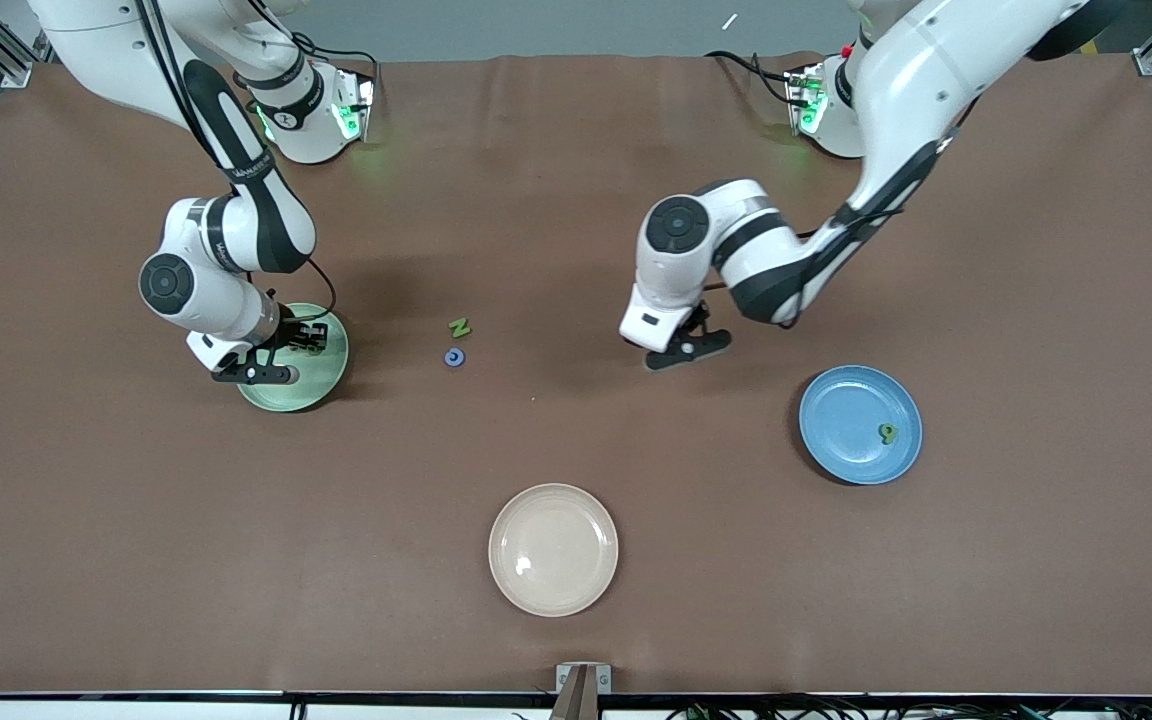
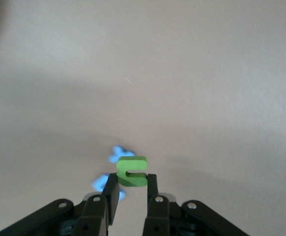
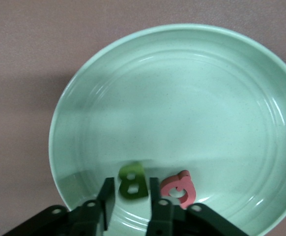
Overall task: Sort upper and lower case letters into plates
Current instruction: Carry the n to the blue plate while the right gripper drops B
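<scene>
My right gripper (image 1: 304, 338) is open just above the mint green plate (image 1: 321, 385). In the right wrist view its fingers (image 3: 107, 194) stand apart either side of a dark green B (image 3: 132, 181) lying in the plate (image 3: 192, 98), with a red letter (image 3: 179, 188) beside it. My left gripper (image 1: 693, 345) is over bare table between the loose letters and the blue plate (image 1: 851, 415). It is shut on a bright green letter (image 2: 131, 172), and a blurred blue shape (image 2: 117, 155) shows under it. A green letter (image 1: 888, 433) lies in the blue plate.
A green letter (image 1: 459, 327) and a small blue round letter (image 1: 454, 357) lie on the brown table between the two grippers. A cream-beige plate (image 1: 553, 549) sits nearer the front camera, at mid table.
</scene>
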Controlling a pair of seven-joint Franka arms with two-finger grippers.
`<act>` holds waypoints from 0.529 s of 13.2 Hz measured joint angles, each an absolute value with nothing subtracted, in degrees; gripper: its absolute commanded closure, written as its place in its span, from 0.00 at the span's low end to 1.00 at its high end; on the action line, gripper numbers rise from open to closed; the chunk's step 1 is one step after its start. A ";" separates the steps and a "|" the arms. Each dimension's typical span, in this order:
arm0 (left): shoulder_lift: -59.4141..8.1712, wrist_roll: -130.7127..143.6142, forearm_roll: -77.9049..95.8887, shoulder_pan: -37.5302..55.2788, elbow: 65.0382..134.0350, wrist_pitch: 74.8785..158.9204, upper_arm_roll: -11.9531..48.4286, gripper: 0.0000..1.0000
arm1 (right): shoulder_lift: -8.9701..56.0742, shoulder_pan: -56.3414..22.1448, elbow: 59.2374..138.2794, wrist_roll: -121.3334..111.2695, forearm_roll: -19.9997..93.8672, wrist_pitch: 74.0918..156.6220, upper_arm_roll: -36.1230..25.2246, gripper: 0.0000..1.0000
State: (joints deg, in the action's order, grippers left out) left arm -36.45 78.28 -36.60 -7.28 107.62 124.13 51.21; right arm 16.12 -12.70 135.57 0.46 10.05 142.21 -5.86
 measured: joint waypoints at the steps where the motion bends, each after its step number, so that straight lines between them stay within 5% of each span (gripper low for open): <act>1: -35.90 76.16 -36.55 -11.42 107.59 122.28 53.82 0.96 | 16.12 -12.71 135.57 0.46 10.05 142.21 -5.78 0.00; 7: -35.82 62.07 -37.29 -27.82 108.64 119.64 56.51 0.96 | 16.08 -18.22 132.96 11.25 10.08 142.21 -4.71 0.00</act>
State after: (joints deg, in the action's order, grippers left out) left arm -35.82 62.07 -37.29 -27.82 108.64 119.64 56.51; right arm 16.08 -18.22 132.96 11.25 10.08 142.21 -4.71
